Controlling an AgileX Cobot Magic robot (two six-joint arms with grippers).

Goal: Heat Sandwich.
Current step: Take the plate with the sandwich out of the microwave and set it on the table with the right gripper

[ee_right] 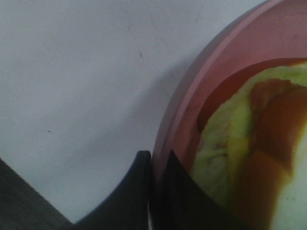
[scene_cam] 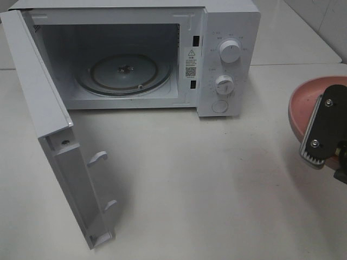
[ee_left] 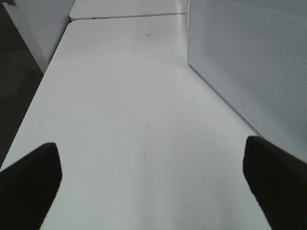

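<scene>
The sandwich (ee_right: 240,158) lies on a round pink plate (ee_right: 192,96); pale bread, yellow-green filling and orange-brown crust show in the right wrist view. My right gripper (ee_right: 156,167) is shut on the pink plate's rim, its dark fingers pinched together at the edge. In the high view the same gripper (scene_cam: 319,151) covers the plate (scene_cam: 306,97) at the far right, hiding the sandwich. The white microwave (scene_cam: 227,54) stands at the back with its door (scene_cam: 54,135) swung wide open and its glass turntable (scene_cam: 123,73) bare. My left gripper (ee_left: 153,187) is open over bare table, holding nothing.
The open door juts toward the front left of the table (scene_cam: 206,189). A white perforated panel (ee_left: 249,62) of the microwave stands close beside my left gripper. Two knobs (scene_cam: 230,52) sit on the microwave's right front. The left table edge (ee_left: 29,120) drops to dark floor.
</scene>
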